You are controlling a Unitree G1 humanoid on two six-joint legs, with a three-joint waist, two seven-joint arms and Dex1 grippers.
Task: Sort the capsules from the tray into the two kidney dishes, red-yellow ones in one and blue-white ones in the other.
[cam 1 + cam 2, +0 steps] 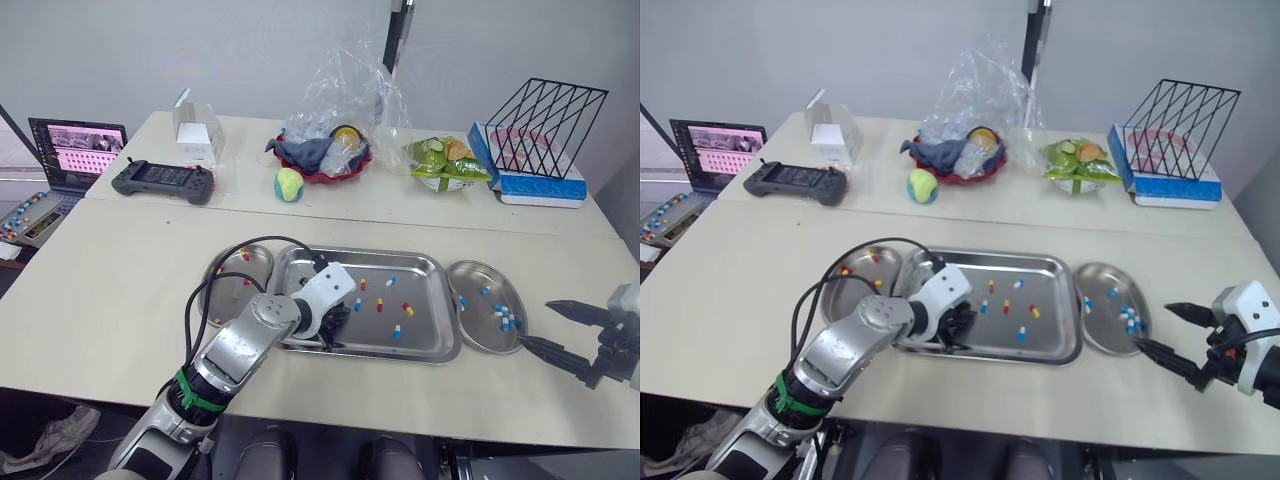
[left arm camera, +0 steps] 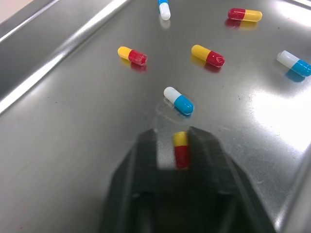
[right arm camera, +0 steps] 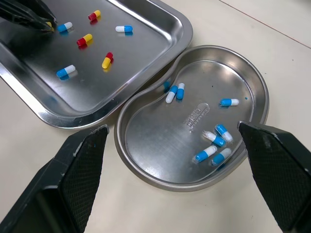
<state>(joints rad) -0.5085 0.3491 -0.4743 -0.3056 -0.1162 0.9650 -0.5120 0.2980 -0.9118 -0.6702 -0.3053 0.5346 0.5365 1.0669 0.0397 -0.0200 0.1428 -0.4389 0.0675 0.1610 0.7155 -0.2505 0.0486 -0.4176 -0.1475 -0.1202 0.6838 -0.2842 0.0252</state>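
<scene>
A: Where do we have the left gripper point(image 2: 175, 138)?

B: Down in the tray point(image 1: 435, 295), toward its left end. Our jaws are closing on a red-yellow capsule point(image 2: 180, 151), which lies between the two black fingers with its yellow end pointing away from the wrist.

A: Is it off the metal?

B: We cannot tell. The jaws sit low over the tray floor.

A: What else do we see loose in the tray?

B: Just ahead of the one between our fingers lies a blue-white capsule point(image 2: 179, 101). Beyond it are three more red-yellow ones and two more blue-white ones, all apart from each other.

A: And the right gripper point(image 1: 538, 322)?

B: It hovers over the counter point(image 1: 120, 300), just beside the right kidney dish point(image 3: 155, 145) on its outer, near side, touching nothing. Its jaws are spread wide with nothing between them.

A: What do we have in that dish?

B: Several blue-white capsules point(image 3: 214, 138). Most are gathered toward the side nearest the gripper, and two lie side by side near the edge that faces the tray.

A: The other dish?

B: The left kidney dish point(image 1: 238, 270) sits just beside the tray's left end and holds a few red-yellow capsules.

A: Behind the tray?

B: We see a tennis ball point(image 1: 290, 184) and a black wire rack point(image 1: 548, 120) toward the far side of the counter.
</scene>
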